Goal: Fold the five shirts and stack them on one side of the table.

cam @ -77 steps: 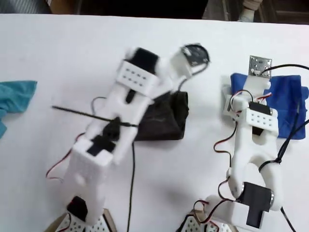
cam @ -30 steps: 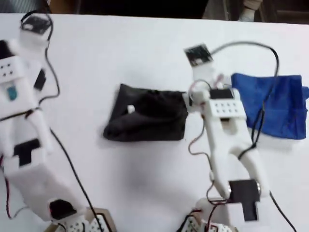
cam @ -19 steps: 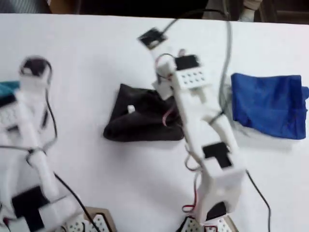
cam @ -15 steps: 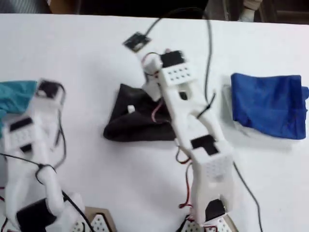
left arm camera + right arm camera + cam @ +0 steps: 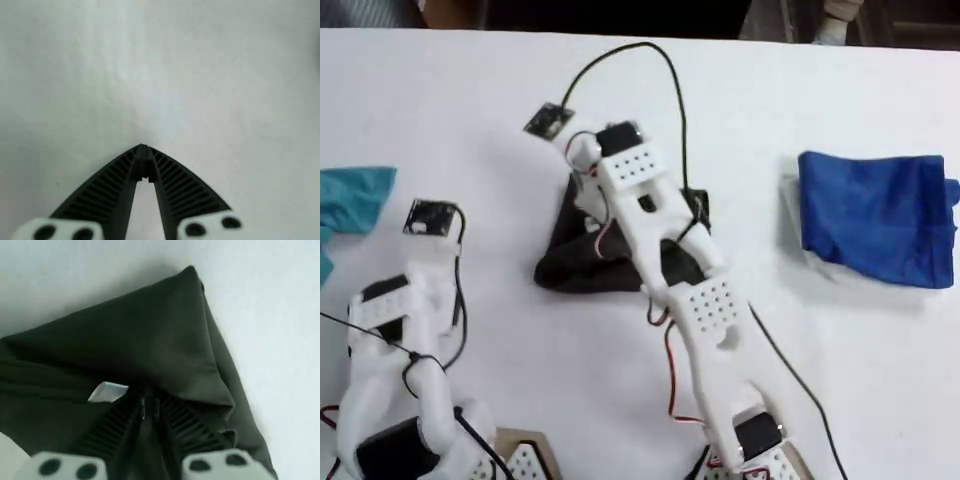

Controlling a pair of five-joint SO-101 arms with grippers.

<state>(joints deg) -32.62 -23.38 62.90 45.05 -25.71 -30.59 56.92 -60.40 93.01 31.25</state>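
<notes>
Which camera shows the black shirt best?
The right wrist view: the black shirt is close, its white tag plain. In the high view the right arm hides part; the left wrist view faces the table.

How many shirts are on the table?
4: black shirt mid-table, blue shirt on a white one at right, teal shirt at left edge; more may be hidden.

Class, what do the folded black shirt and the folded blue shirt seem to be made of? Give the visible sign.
Folded black shirt: soft matte cloth, perhaps cotton; it creases and sags in folds. Folded blue shirt: similar matte cloth; soft wrinkled edges.
</notes>
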